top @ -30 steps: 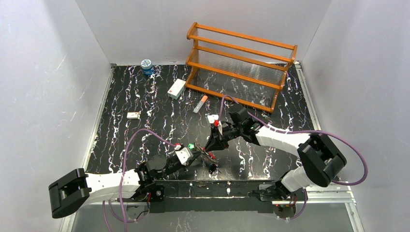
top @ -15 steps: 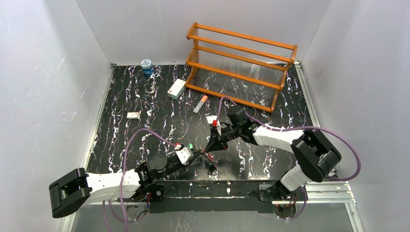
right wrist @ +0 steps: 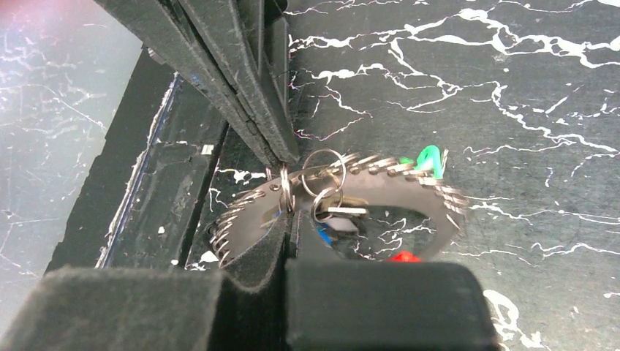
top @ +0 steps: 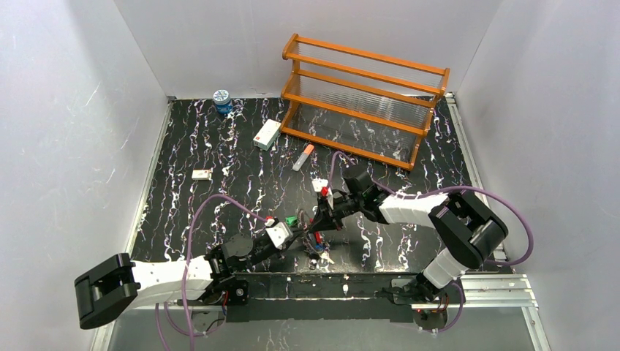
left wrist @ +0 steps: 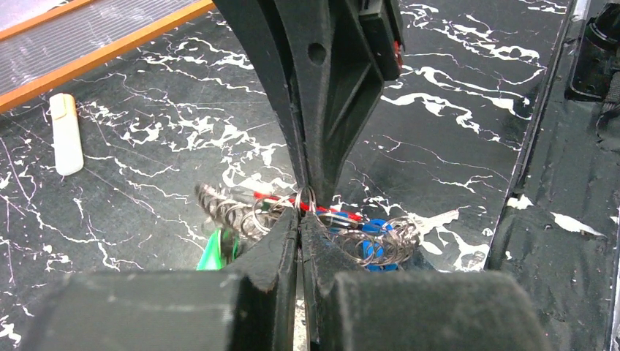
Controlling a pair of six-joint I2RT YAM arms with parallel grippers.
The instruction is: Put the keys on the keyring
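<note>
Overhead, the black left gripper [top: 297,235] and black right gripper [top: 316,225] meet tip to tip near the 6 o'clock edge of the black, white-veined table [top: 219,161]. The green-headed silvery key is at their 10 o'clock, the blue-headed one at their 6 o'clock.

From the left wrist, its fingers are pinched together on the thin silver-and-red wire keyring [left wrist: 336,212], and the right gripper's closed tip points in from 12 o'clock.

From the right wrist, its fingers clamp a small silver split ring [right wrist: 284,189], with the keyring's loop arcing toward 3 o'clock.

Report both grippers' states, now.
Left gripper: jaws shut on the keyring.
Right gripper: jaws shut on the keyring.
</note>
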